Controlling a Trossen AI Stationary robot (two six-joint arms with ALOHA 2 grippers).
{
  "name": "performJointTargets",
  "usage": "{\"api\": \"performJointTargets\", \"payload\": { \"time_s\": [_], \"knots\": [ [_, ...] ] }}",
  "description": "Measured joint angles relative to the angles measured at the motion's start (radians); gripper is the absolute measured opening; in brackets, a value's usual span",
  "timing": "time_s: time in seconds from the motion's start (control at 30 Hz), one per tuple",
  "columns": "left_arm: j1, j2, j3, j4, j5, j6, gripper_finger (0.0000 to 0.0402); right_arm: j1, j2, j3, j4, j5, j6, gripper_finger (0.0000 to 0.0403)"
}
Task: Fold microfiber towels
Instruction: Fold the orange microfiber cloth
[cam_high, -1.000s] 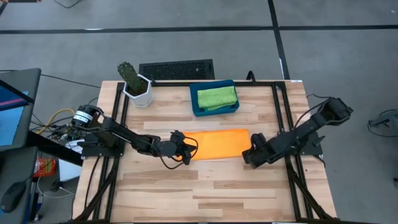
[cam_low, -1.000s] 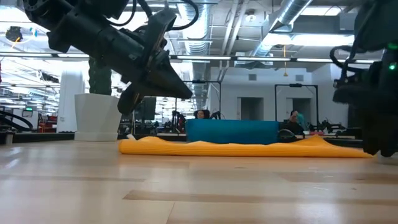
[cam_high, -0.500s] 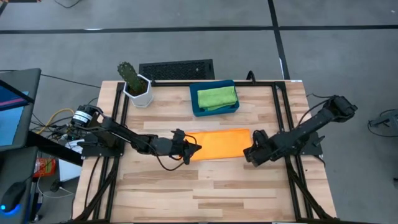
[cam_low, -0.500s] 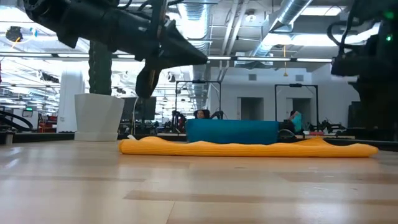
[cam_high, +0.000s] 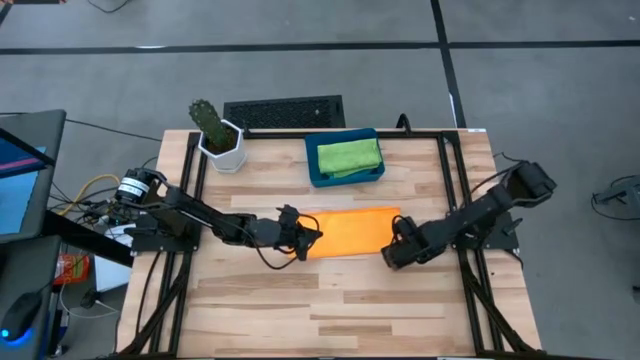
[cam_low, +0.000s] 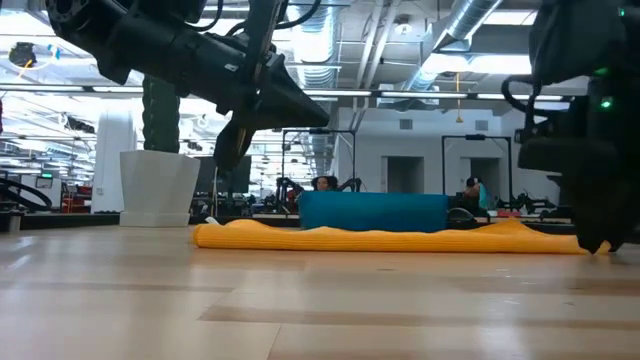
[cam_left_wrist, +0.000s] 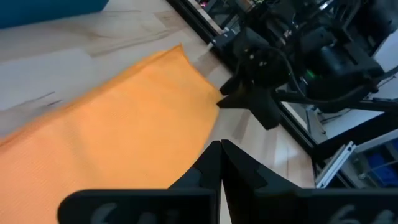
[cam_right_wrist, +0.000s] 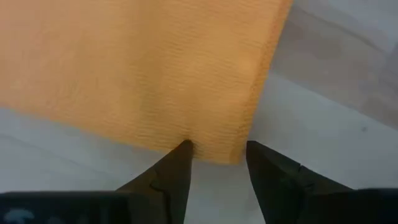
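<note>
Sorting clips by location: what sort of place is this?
Likely a robotics lab in an open industrial hall: exposed ceiling ducts, a wooden table with two arms, and an orange towel being worked on.

A potted cactus (cam_high: 212, 128) stands near a blue tray (cam_high: 344, 176); perhaps a vent (cam_high: 283, 111) behind.

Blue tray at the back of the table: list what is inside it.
The blue tray holds a folded green towel, which covers most of its floor. Whether anything lies beneath that towel cannot be seen. The low view shows only the tray's side wall.
</note>
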Motion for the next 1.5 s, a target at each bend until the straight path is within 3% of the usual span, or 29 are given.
{"api": "performJointTargets", "payload": {
  "time_s": [0.13, 0.37, 0.47, 0.77, 1.0, 1.5],
  "knots": [
    [0.0, 0.0, 0.0, -0.021, 0.008, 0.0, 0.0, -0.015, 0.034, 0.007, 0.005, -0.031, -0.024, 0.0158],
    [0.0, 0.001, 0.0, -0.068, 0.008, -0.007, 0.0, -0.027, -0.015, -0.002, 0.015, -0.048, -0.029, 0.0044],
    [0.0, 0.001, 0.0, -0.093, 0.014, -0.008, 0.0, -0.033, -0.045, -0.002, 0.017, -0.043, -0.03, 0.0013],
    [-0.004, 0.001, 0.0, -0.145, 0.014, 0.004, 0.0, -0.045, -0.074, 0.07, 0.005, -0.018, -0.129, 0.0011],
    [-0.004, 0.002, 0.0, -0.159, 0.009, 0.009, 0.0, -0.059, -0.074, 0.181, -0.013, 0.08, -0.231, 0.0016],
    [-0.004, 0.002, -0.001, -0.205, -0.014, 0.009, 0.0, -0.113, -0.074, 0.21, 0.235, 0.078, -0.475, 0.0014]
  ]
}}
